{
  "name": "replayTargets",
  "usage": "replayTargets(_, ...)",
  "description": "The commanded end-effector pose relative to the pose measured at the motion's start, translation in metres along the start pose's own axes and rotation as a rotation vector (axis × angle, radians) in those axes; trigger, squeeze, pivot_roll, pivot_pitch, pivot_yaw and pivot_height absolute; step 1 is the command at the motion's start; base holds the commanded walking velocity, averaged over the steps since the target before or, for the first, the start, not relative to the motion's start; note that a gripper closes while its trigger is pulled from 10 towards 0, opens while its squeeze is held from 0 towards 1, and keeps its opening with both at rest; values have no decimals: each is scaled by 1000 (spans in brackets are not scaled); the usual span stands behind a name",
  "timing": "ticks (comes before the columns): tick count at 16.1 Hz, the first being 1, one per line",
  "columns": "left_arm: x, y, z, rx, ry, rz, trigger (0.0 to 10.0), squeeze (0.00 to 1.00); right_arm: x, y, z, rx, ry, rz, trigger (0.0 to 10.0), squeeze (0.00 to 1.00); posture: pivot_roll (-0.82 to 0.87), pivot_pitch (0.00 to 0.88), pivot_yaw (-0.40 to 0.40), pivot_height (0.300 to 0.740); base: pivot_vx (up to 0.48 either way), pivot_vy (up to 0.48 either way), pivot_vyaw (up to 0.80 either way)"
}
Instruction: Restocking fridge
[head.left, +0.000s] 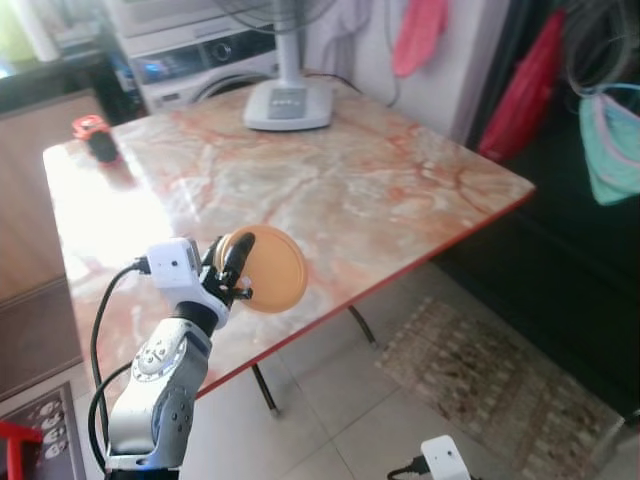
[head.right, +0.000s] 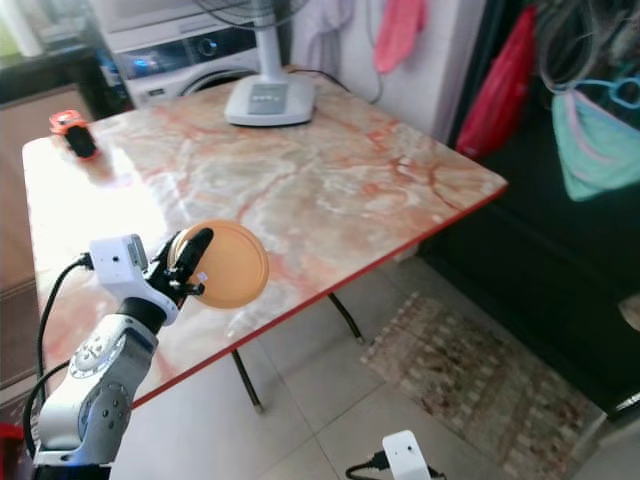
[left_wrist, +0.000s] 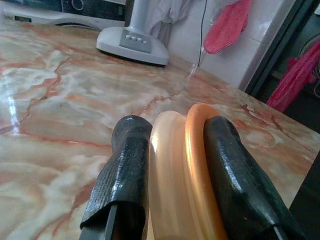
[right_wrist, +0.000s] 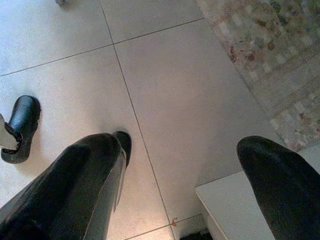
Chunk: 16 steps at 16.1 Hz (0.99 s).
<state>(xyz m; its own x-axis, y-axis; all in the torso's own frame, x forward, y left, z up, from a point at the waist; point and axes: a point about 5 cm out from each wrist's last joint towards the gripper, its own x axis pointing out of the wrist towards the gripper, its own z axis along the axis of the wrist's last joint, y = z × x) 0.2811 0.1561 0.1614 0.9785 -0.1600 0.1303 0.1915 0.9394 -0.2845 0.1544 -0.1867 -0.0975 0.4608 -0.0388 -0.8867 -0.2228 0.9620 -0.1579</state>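
Marble-patterned table (head.left: 380, 190) with a red edge spreads before us, and our left tool (head.left: 232, 268) hangs over its near edge at about seven o'clock, clenched on an orange round lid (head.left: 268, 268) held on edge. In the left wrist view the two black fingers (left_wrist: 125, 165) press on either side of the lid's rim, a paler inner ring showing beside the orange outer one. The lid is raised above the tabletop, not resting on it.

At twelve o'clock, at the far edge of the table, stands the white base of a fan (head.left: 288, 103), its pole rising out of view. At ten o'clock, near the far left corner, sits a small dark object with a red top (head.left: 96, 136); we cannot tell what it is. Behind the table, a washing machine (head.left: 200, 60) stands against the wall, and a pink cloth (head.left: 420, 35) hangs at one o'clock. At two to three o'clock, a red bag (head.left: 525, 90) and a teal garment (head.left: 612, 145) hang against a dark surface.

A patterned rug (head.left: 480, 385) lies on the tiled floor (head.left: 330, 410) at four o'clock, beside the table's dark legs. Our right tool (right_wrist: 175, 185) hangs low over the floor tiles, its fingers spread apart and gripping nothing, with a black shoe (right_wrist: 20, 125) lying on the tiles nearby.
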Motion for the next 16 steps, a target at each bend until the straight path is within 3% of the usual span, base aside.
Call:
replayTargets(1, 0, 1, 3, 24, -19, 4, 10000, 0, 0, 4, -1, -7, 9, 11, 10000, 0, -11, 0, 78, 740, 0, -416, -781)
replayTargets(16, 1, -1, 1, 1, -24, 11, 10000, 0, 0, 3, -1, -35, 12, 26, 10000, 0, -11, 0, 64, 740, 0, -23, -781)
